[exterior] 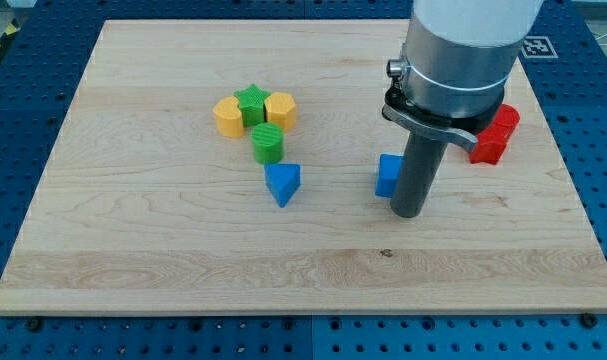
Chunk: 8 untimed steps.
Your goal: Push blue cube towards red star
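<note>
The blue cube (387,175) sits on the wooden board right of centre, partly hidden by my rod. My tip (410,213) rests on the board just right of the cube and slightly below it, touching or nearly touching its right side. The red star (489,146) lies near the board's right side, up and to the right of the cube, with another red block (504,119) just above it. Both red blocks are partly hidden behind the arm's clamp.
A blue triangular block (282,183) lies left of centre. Above it stand a green cylinder (267,143), a green star (251,102), a yellow block (228,116) and another yellow block (281,109). The board's right edge (573,190) is close to the red blocks.
</note>
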Each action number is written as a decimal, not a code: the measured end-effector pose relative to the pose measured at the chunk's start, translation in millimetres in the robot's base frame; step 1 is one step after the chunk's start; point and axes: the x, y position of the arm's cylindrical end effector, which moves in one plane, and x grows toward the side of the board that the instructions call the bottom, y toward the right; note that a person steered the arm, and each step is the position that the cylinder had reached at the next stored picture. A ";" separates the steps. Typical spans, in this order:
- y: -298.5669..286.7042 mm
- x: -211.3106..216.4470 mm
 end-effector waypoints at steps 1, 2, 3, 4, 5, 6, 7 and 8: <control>-7.8 3.9; -43.3 16.1; -70.2 21.7; -62.9 -17.1; -62.8 -20.5; -61.9 -20.1; -33.0 -20.0; -6.9 -20.0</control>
